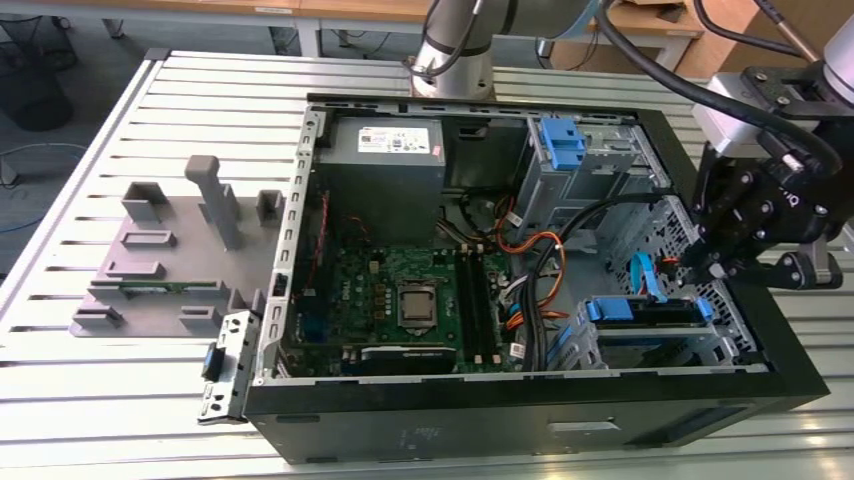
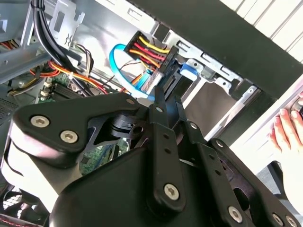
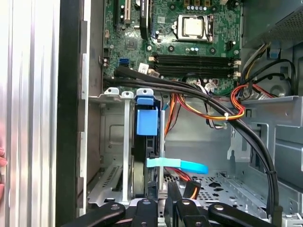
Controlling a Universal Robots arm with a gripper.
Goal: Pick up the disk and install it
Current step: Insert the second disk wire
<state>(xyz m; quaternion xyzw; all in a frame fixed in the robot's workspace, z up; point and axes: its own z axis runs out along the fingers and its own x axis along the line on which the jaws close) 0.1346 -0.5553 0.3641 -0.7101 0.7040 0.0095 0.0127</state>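
Disk (image 1: 647, 311) sits in the drive cage (image 1: 667, 345) at about 4 o'clock in the open case (image 1: 534, 400), blue carrier edge showing. Install looks largely done. Gripper (image 1: 705, 268) is just beside it, fingers (image 2: 158, 101) drawn nearly together, holding nothing I can see.

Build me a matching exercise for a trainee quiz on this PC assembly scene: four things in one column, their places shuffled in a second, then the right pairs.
Things
1. disk
2. power-supply box
3. grey fixture
4. end effector

Places
A. on the slatted table, outside the case, on the exterior view's left
B. seated in the drive cage, framed in blue
C. hanging at the case's side on the exterior view's right, just beside the drive cage
D. in the case's upper-left corner in the exterior view

Pairs: 1-B, 2-D, 3-A, 4-C
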